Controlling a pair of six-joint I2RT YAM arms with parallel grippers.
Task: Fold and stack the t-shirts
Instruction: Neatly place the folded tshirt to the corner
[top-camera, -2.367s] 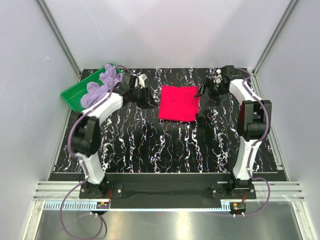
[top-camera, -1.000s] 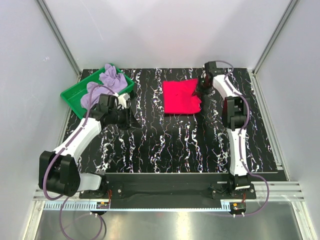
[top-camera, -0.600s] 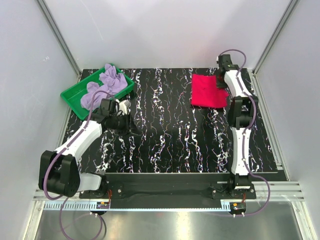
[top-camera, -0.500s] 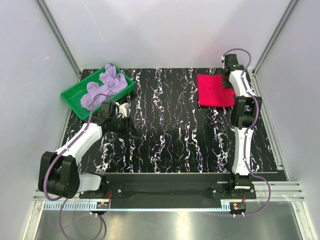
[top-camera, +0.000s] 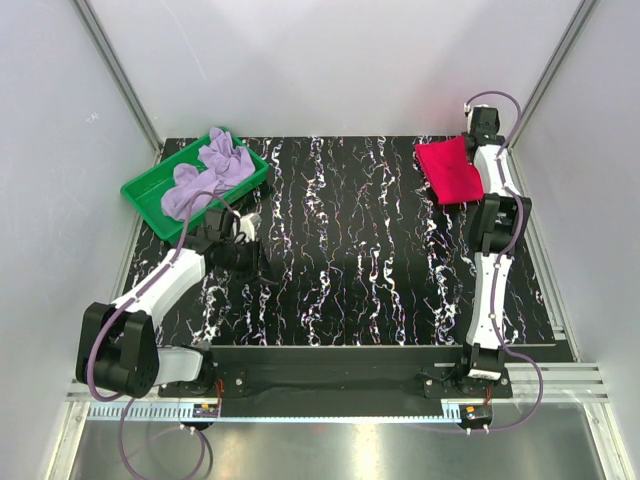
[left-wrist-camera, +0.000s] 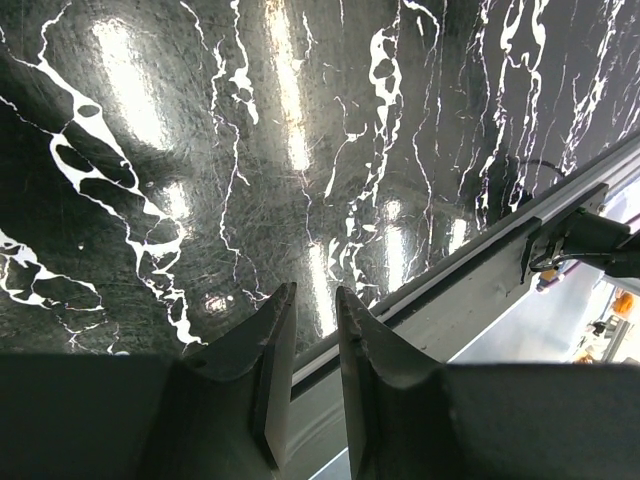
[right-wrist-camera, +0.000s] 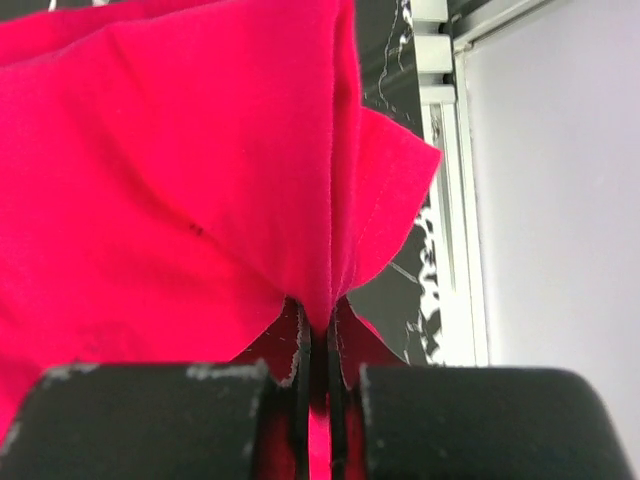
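Note:
The crimson t-shirt (top-camera: 448, 170) lies folded at the far right corner of the table, tilted. My right gripper (top-camera: 472, 150) is at its right edge, shut on a pinched fold of the cloth (right-wrist-camera: 180, 180) that fills the right wrist view, with the jaws (right-wrist-camera: 318, 315) closed tight on it. The lavender t-shirt (top-camera: 205, 172) sits crumpled in the green tray. My left gripper (top-camera: 265, 268) hovers low over bare table at the left, with its fingers (left-wrist-camera: 275, 340) a narrow gap apart and nothing between them.
The green tray (top-camera: 140, 195) stands at the far left corner of the black marbled table (top-camera: 350, 260). A metal rail (left-wrist-camera: 480, 270) at the table's edge crosses the left wrist view. White walls and a frame post (right-wrist-camera: 445, 200) stand close behind the crimson shirt.
My right gripper has dragged the crimson shirt from the middle back of the table to the far right corner. The left arm has drawn back toward the near left, and its jaws have narrowed a little.

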